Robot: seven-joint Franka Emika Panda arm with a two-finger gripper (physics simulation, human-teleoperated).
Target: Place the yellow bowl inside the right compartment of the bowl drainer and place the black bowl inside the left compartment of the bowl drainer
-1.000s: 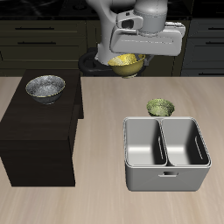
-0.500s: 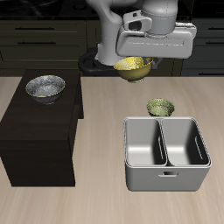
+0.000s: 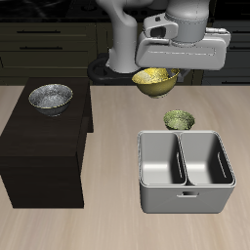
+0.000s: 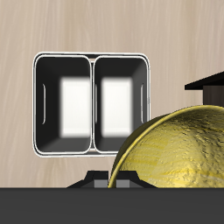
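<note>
The yellow bowl (image 3: 155, 81) hangs high in the air under my gripper (image 3: 159, 71), which is shut on its rim; its fingers are mostly hidden by the hand. In the wrist view the yellow bowl (image 4: 179, 153) fills the foreground. The bowl drainer (image 3: 184, 171) sits on the table near the front, both wells bare; from the wrist it shows as the bowl drainer (image 4: 90, 102) below and ahead. The black bowl (image 3: 50, 97) rests on top of a dark cabinet (image 3: 44, 146), far from my gripper.
A small olive-green bowl (image 3: 179, 120) stands on the table just behind the drainer. The dark cabinet is a tall block beside the drainer, with a strip of wooden table between them. Dark kitchen drawers line the back.
My gripper has carried the yellow bowl sideways through the air, away from the cabinet side and toward a spot above the drainer. Nothing else moved.
</note>
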